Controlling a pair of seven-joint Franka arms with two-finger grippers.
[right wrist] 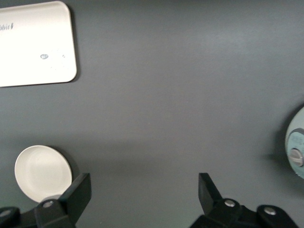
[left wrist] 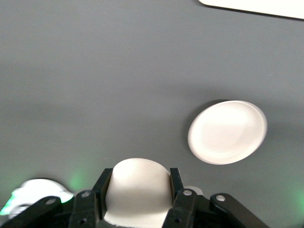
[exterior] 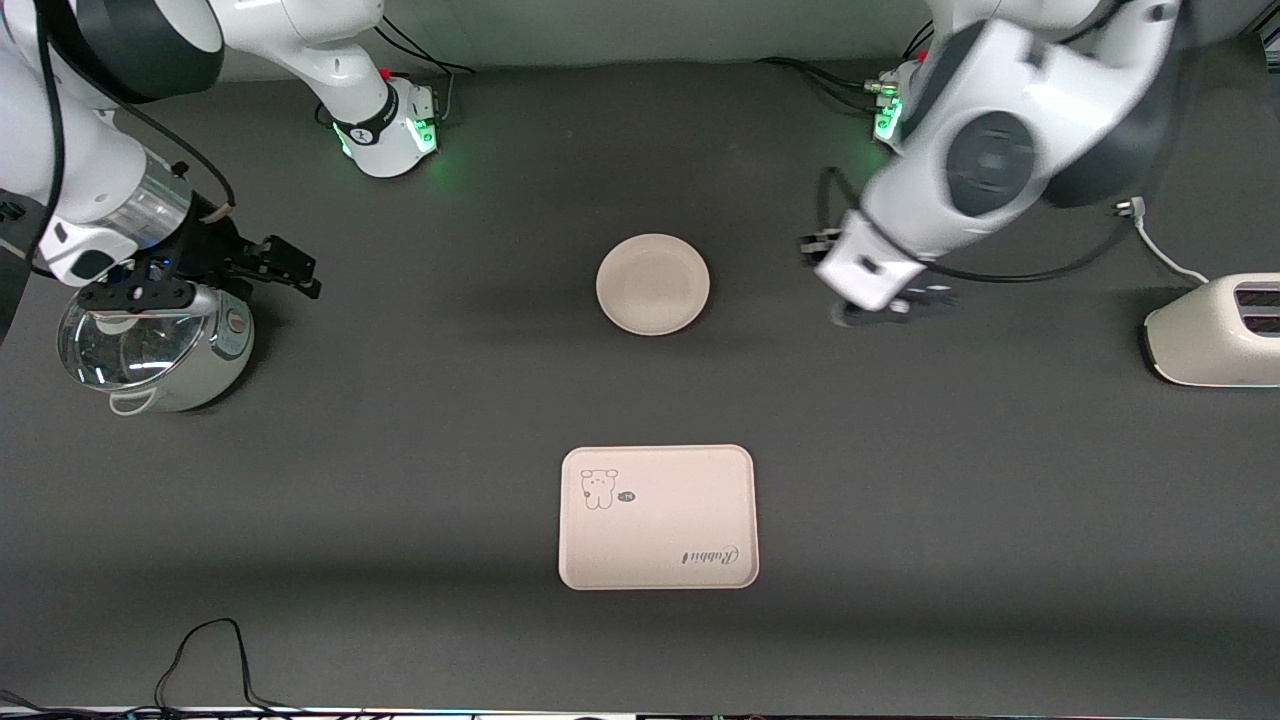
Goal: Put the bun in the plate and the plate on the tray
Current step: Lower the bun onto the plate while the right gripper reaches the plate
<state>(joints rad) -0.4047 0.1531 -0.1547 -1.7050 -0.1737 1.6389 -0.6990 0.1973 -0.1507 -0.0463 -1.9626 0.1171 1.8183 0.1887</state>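
A dark grey table seen from above, with a robot arm at each end. The left gripper (exterior: 885, 308) hangs over bare table beside the plate (exterior: 653, 284), toward the left arm's end; in the left wrist view its fingers (left wrist: 176, 199) are clamped on the bun (left wrist: 137, 190), a smooth off-white lump. The round cream plate sits empty near the middle of the table, and the rectangular cream tray (exterior: 657, 516), printed with a small rabbit and the word "Rabbit", lies nearer the front camera than the plate, well apart from it and also empty. The step in hand looks like carrying the bun to the plate; the next move calls for bringing the bun over the plate's centre, lowering it and letting go, before the plate itself goes onto the tray. The right gripper (right wrist: 142, 194) waits with jaws wide apart and holding nothing, over a glass-lidded cooker (exterior: 155, 345) at the right arm's end. A white toaster (exterior: 1215, 330) is cut off at the frame edge. From the front the left gripper is blurred and hides the bun entirely.
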